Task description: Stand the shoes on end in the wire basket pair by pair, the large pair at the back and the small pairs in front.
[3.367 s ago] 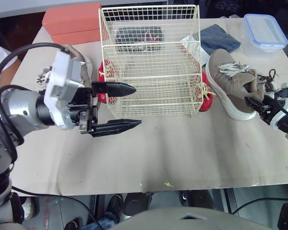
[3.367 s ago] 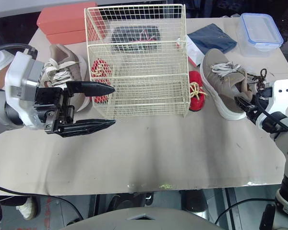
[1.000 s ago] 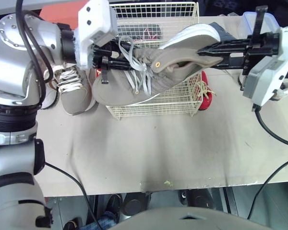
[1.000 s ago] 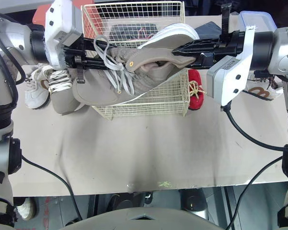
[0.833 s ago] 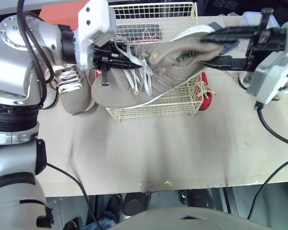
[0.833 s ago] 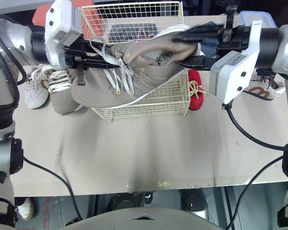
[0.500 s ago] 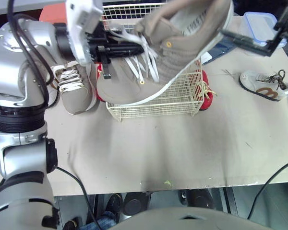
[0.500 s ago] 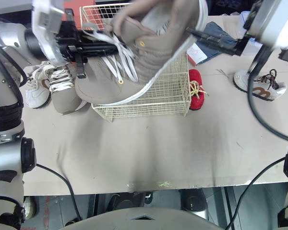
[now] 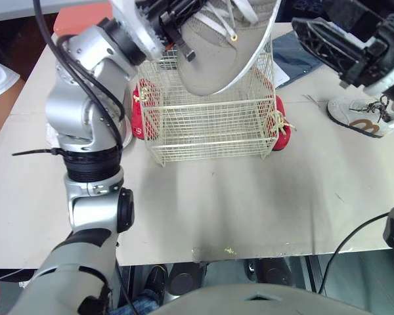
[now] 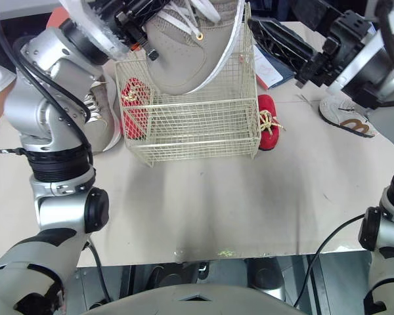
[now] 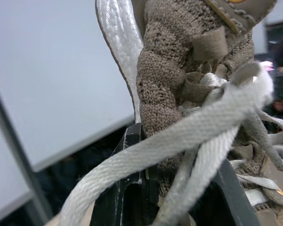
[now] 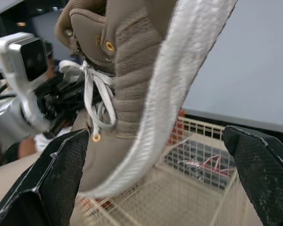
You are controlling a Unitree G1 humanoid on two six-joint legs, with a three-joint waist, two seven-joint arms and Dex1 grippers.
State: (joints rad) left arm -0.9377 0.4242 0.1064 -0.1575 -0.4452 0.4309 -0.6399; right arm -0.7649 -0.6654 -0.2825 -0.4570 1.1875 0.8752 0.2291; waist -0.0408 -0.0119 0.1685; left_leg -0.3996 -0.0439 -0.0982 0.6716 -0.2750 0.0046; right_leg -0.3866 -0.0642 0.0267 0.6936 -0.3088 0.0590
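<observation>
Since the left gripper [image 11: 155, 155] is clamped only on the knit upper beside the laces of the tan shoe [image 9: 230, 46], hanging toe-down over the wire basket [image 9: 210, 141], the shoe may slip or snag the wires; the right gripper [image 12: 155, 136] stands spread at 3 o'clock. No shoe stands inside; one red shoe [image 9: 280, 126] lies outside at 3 o'clock, another [image 9: 139, 117] at 9.
</observation>
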